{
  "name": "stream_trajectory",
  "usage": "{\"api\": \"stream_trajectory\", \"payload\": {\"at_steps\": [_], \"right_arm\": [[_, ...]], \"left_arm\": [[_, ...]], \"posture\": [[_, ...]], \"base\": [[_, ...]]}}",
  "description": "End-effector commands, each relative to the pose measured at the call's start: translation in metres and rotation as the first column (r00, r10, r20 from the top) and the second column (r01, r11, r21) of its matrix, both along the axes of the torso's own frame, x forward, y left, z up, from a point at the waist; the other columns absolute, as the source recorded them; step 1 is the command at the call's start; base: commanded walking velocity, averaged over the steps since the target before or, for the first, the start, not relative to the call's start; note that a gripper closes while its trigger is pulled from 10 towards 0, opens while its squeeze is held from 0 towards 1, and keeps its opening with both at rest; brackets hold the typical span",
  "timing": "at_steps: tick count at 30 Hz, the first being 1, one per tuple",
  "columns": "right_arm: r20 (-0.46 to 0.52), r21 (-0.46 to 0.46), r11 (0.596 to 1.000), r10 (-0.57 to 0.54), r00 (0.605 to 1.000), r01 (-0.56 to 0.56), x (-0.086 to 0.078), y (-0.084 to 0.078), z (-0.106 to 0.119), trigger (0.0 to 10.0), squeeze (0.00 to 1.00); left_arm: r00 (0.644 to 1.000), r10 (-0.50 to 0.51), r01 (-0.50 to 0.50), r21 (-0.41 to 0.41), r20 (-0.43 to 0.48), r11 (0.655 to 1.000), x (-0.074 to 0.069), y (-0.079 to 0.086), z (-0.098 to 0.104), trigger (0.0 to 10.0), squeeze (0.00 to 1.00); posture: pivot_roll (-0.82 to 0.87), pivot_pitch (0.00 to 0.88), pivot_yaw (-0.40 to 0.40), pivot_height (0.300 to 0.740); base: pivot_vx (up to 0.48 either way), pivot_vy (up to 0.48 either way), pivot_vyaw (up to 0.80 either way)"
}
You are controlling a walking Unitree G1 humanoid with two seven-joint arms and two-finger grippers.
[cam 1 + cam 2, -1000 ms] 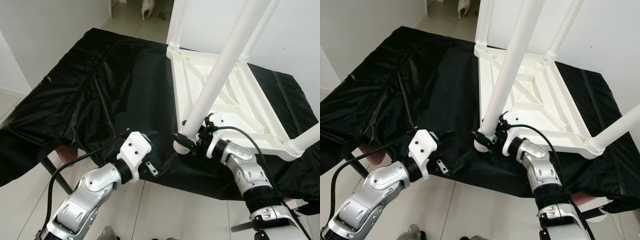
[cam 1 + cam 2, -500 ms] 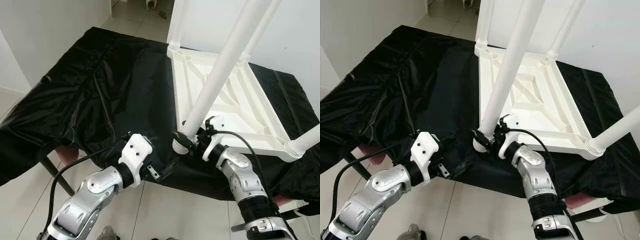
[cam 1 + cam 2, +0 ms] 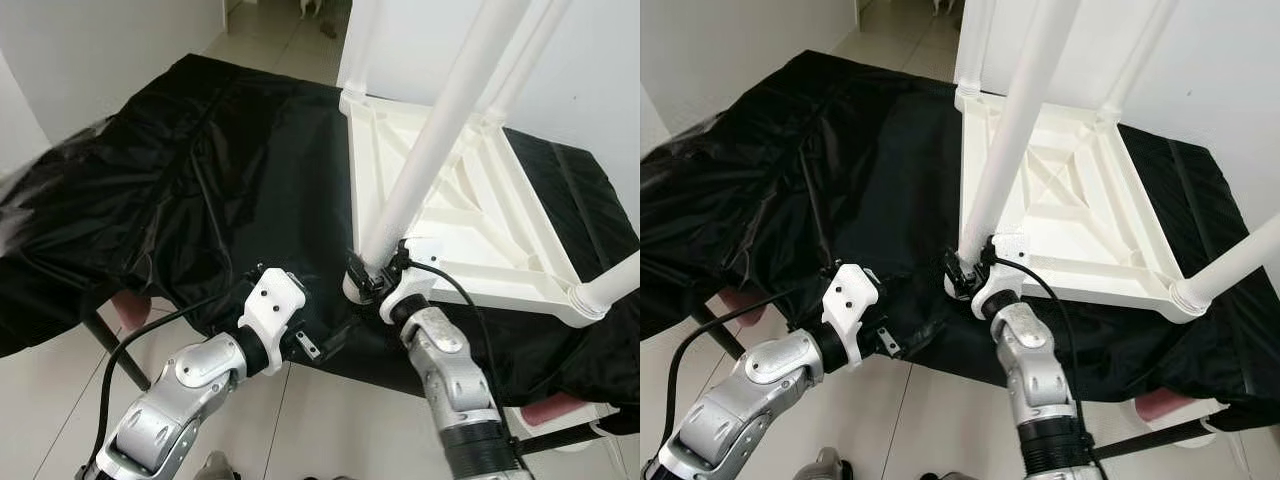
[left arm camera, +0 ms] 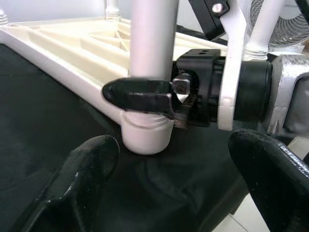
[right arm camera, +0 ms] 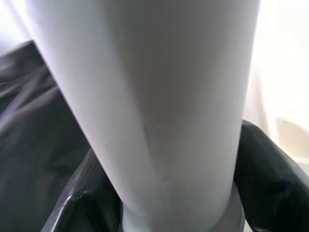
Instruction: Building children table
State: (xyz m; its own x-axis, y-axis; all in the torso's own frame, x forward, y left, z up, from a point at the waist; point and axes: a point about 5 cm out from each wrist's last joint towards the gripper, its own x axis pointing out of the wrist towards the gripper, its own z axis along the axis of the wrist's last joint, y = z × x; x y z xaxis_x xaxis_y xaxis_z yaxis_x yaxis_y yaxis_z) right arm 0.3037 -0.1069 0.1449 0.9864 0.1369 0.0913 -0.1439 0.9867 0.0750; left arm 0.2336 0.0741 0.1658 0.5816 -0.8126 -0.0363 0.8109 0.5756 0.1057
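head eyes — high, looking down | wrists — close, level | shared: table leg (image 3: 430, 150) base

Tabletop (image 3: 470, 215), upturned: cream-white, ribbed underside. Legs: plain white; nearest leg (image 3: 430, 155) at 12 o'clock. Cloth (image 3: 200, 180): glossy black, creased, pale sheen at 9 o'clock. Right gripper (image 3: 368, 283): black fingers, white mount. Left gripper (image 3: 322, 335): black, white bracket, silver arm. Floor (image 3: 40, 400): pale tile, grey grout.

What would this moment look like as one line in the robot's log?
right claw: shut on near table leg, at socket | left claw: open, beside | tabletop: upside down
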Motion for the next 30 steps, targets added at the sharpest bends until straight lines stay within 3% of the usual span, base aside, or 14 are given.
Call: {"api": "stream_trajectory", "payload": {"at_steps": [1,8,9,10,11,17,18,20,23,26,30], "right_arm": [[-0.054,-0.069,0.975,-0.216,0.975,0.212,-0.003,-0.025,-0.011,10.0,0.0],[-0.038,-0.056,0.98,-0.192,0.981,0.19,-0.006,-0.022,-0.007,10.0,0.0],[-0.036,-0.031,0.986,-0.166,0.986,0.165,-0.006,-0.021,-0.005,10.0,1.0],[-0.036,-0.031,0.986,-0.166,0.986,0.165,-0.006,-0.021,-0.005,10.0,1.0],[-0.011,0.005,0.997,-0.079,0.997,0.079,-0.005,-0.017,0.0,10.0,1.0],[0.034,0.005,0.999,0.041,0.999,-0.042,-0.003,-0.015,0.009,10.0,1.0],[0.039,-0.002,0.994,0.113,0.993,-0.113,-0.002,-0.016,0.012,10.0,0.0],[0.057,-0.045,0.962,0.27,0.961,-0.268,0.003,-0.025,0.018,10.0,0.0],[0.063,-0.066,0.95,0.31,0.949,-0.306,0.005,-0.028,0.02,10.0,0.0],[0.061,-0.146,0.885,0.453,0.889,-0.441,0.011,-0.034,0.022,10.0,0.0],[0.012,-0.184,0.827,0.542,0.84,-0.531,0.023,-0.038,0.017,10.0,0.0]], "left_arm": [[1.0,-0.023,0.023,-0.006,-0.002,1.0,-0.003,-0.003,0.002,10.0,0.0],[1.0,-0.021,0.021,-0.006,0.0,1.0,-0.003,-0.003,0.002,10.0,0.0],[1.0,-0.021,0.021,-0.007,0.0,1.0,-0.003,-0.004,0.002,10.0,0.0],[1.0,-0.021,0.021,-0.007,0.0,1.0,-0.003,-0.004,0.002,10.0,0.0],[1.0,-0.02,0.02,-0.008,0.003,1.0,-0.002,-0.004,0.002,10.0,0.0],[1.0,-0.019,0.019,-0.009,0.006,1.0,-0.001,-0.004,0.002,10.0,0.0],[1.0,-0.018,0.018,-0.01,0.008,1.0,0.0,-0.004,0.003,10.0,0.0],[1.0,-0.016,0.016,-0.011,0.011,1.0,0.0,-0.004,0.003,10.0,0.0],[1.0,-0.016,0.016,-0.012,0.011,1.0,0.001,-0.004,0.003,10.0,0.0],[1.0,-0.019,0.019,-0.009,0.012,1.0,0.001,-0.004,0.003,10.0,0.0],[1.0,-0.018,0.018,-0.012,0.011,1.0,0.002,-0.003,0.004,10.0,0.0]], "posture": [[0.14,0.126,-0.142,0.74],[0.14,0.12,-0.146,0.74],[0.14,0.114,-0.149,0.74],[0.14,0.114,-0.149,0.74],[0.14,0.11,-0.15,0.74],[0.14,0.106,-0.151,0.74],[0.14,0.099,-0.152,0.74],[0.14,0.094,-0.152,0.74],[0.14,0.092,-0.152,0.74],[0.15,0.083,-0.148,0.74],[0.16,0.079,-0.147,0.74]], "base": [[0.0,0.0,0.0],[0.0,0.0,0.0],[0.0,0.0,0.0],[0.0,0.0,0.0],[0.0,0.0,0.0],[0.0,0.0,0.0],[0.0,0.0,0.0],[0.0,0.0,0.0],[0.0,0.0,0.0],[0.0,0.0,0.0],[0.0,0.0,0.0]]}}
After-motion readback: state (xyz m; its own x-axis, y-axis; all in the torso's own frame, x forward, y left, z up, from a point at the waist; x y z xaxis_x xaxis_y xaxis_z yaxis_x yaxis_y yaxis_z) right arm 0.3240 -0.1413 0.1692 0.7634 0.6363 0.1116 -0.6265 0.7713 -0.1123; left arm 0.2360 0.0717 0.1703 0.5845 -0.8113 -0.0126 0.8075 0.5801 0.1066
